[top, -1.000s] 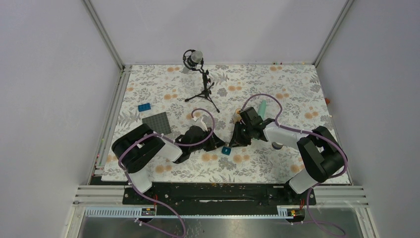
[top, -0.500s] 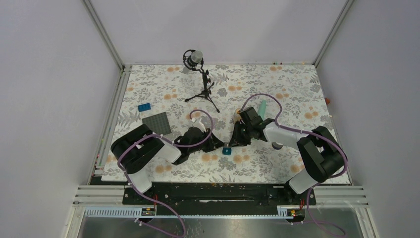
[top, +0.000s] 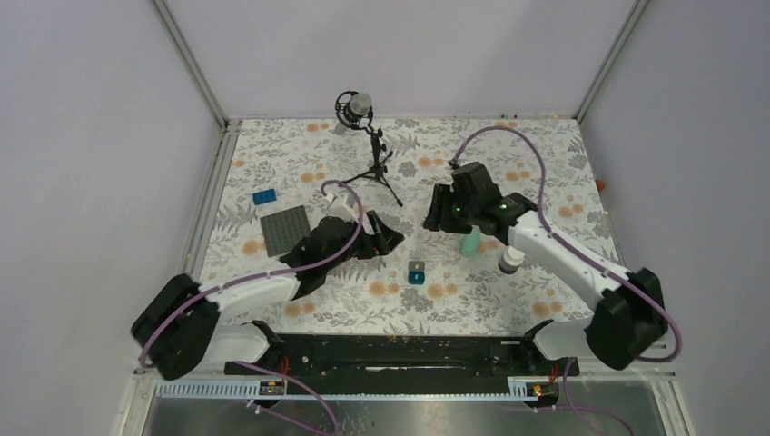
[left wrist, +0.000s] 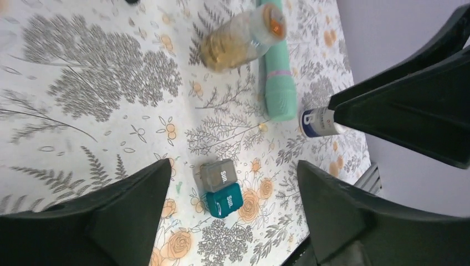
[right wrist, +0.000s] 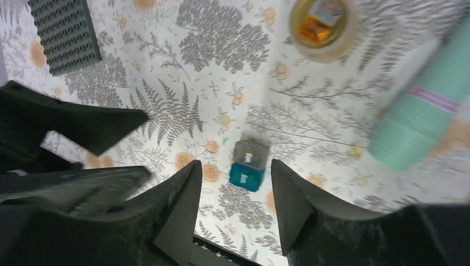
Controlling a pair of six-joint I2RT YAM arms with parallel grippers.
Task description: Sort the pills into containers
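Moved: both arms have drawn up and back from the spot where their tips met a second ago; the left arm now reaches out long and the right arm's gripper sits farther up the floral tablecloth (top: pixel 545 163).
Blue brick (top: pixel 265 196): flat on the cloth at far left, apart from everything else.
Studded plate (top: pixel 287 227): dark grey, just nearer than the brick and left of the left arm's wrist.
Microphone stand (top: pixel 370 168): tripod standing upright toward the back of the cloth.
Left gripper (top: pixel 390 238): released; its fingers (left wrist: pixel 127 210) stand wide apart with nothing between them, above the cloth left of the cubes.
Grey cube (top: pixel 417 266): lid marked "Sun.", touching the teal cube on its far side.
Teal cube (top: pixel 417 278): on the cloth between the two arms, free of both grippers.
Right gripper (top: pixel 434 216): released; its fingers (right wrist: pixel 177 210) are parted and empty, above and behind the cubes.
Glass jar (left wrist: pixel 238 36): mouth up, just beside the tube's far end.
Pills (left wrist: pixel 221 50): amber pellets heaped inside the jar.
Mint-green tube: lying flat, partly hidden under the right arm in the top view.
White bottle (top: pixel 511 262): small, blue-labelled, upright, near the tube's near end.
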